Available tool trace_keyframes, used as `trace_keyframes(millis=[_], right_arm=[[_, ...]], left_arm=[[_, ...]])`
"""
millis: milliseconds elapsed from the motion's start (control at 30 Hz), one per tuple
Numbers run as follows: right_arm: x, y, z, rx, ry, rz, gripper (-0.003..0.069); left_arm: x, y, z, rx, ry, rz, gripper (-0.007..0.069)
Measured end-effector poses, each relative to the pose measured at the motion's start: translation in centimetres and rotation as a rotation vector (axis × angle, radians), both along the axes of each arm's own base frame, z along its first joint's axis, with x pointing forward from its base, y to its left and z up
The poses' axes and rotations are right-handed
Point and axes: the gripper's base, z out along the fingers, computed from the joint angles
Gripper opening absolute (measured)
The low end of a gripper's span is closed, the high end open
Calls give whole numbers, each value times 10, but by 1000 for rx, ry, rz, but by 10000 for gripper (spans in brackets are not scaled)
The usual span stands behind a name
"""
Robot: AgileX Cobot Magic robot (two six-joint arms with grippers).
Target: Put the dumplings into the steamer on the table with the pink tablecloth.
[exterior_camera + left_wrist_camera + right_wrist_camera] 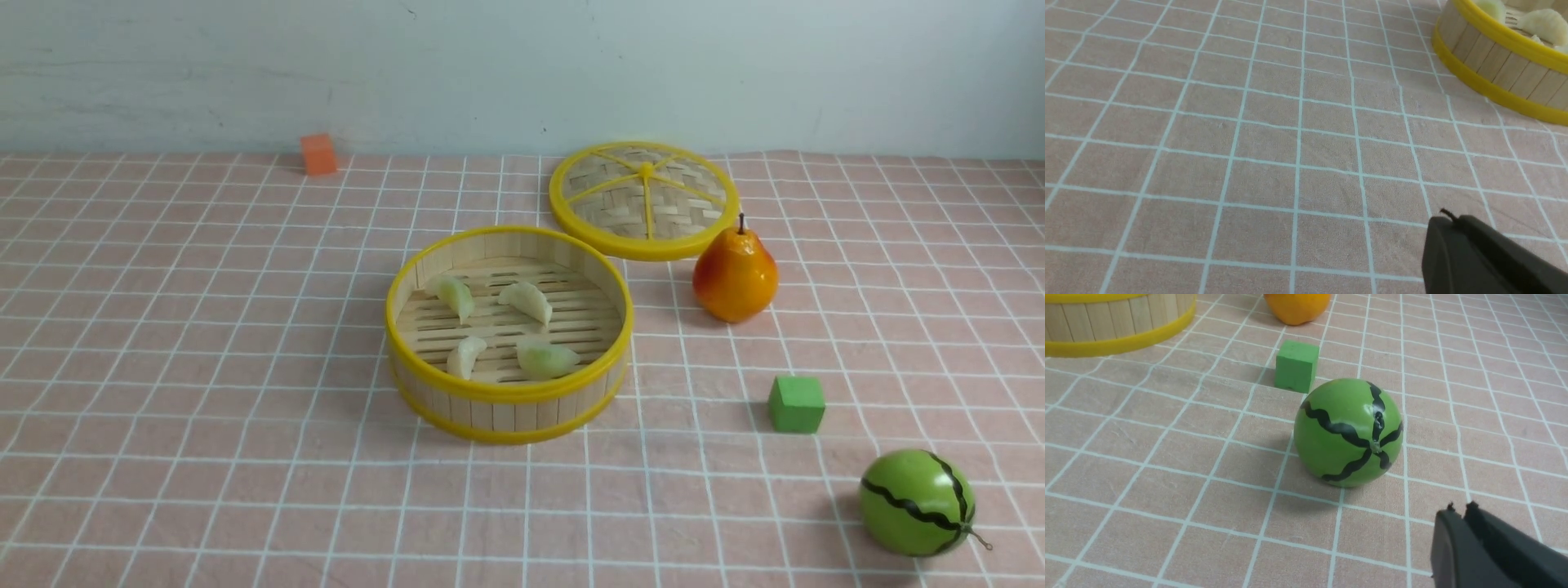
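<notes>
Illumination is bright, even and diffuse in all three views. Shadows are short and soft: the toy watermelon [1348, 432] casts a faint shadow to its left, and the green cube [796, 403] casts one to its left. No glare is present. The left gripper [1457, 245] appears slightly out of focus at close range.

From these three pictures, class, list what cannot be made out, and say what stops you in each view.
- Both arms: absent from the front view.
- Left hand: left wrist view, frame edge cuts it off.
- Right hand: right wrist view, only the tips show.
- Steamer: right wrist view, top edge hides its inside.
- Dumplings: left wrist view, steamer rim and edge cut them.
- Pear: right wrist view, cropped.
</notes>
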Motion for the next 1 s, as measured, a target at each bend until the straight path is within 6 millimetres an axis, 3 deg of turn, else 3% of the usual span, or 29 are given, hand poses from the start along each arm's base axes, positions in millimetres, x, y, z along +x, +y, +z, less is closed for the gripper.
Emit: trace_keyframes(millis=[1000], right_arm=[[0, 0, 0, 0, 0, 0, 86]], left_arm=[[0, 0, 0, 2, 1, -2, -14]])
